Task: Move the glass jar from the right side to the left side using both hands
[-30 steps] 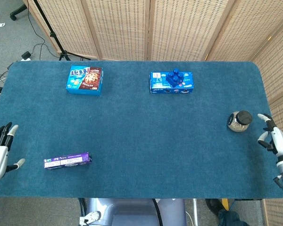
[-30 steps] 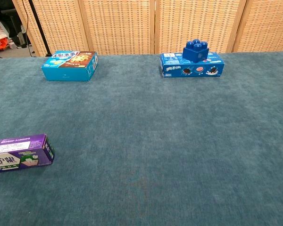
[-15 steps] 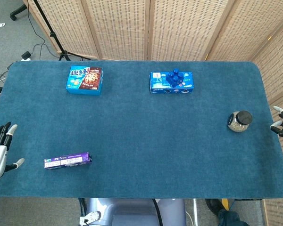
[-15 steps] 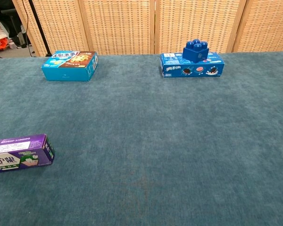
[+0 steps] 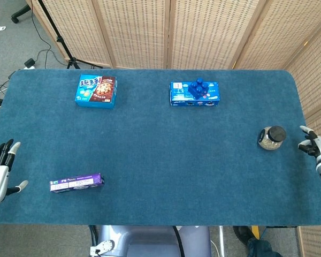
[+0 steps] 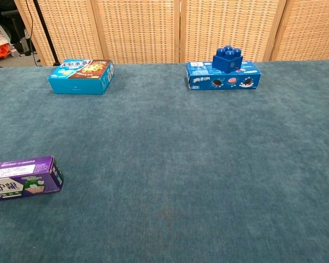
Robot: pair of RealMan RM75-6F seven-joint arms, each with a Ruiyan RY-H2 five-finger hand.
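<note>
A small glass jar (image 5: 270,138) with a black lid stands on the blue table (image 5: 166,160) near its right edge, seen only in the head view. My right hand (image 5: 314,149) is just to the right of the jar, at the table's edge, fingers apart and empty, a short gap from the jar. At the table's left edge my left hand (image 5: 0,170) is open with its fingers spread, holding nothing. Neither hand nor the jar shows in the chest view.
A purple box (image 5: 76,182) (image 6: 23,178) lies front left. A blue cookie box (image 5: 96,90) (image 6: 80,76) sits back left. A blue biscuit pack (image 5: 195,94) (image 6: 223,79) with a blue toy brick (image 5: 198,87) (image 6: 227,58) on it sits back centre. Wicker screens (image 5: 166,32) stand behind.
My right hand drew back to the right off the table edge, then came back in a little toward the jar. The jar and my left hand have not moved.
</note>
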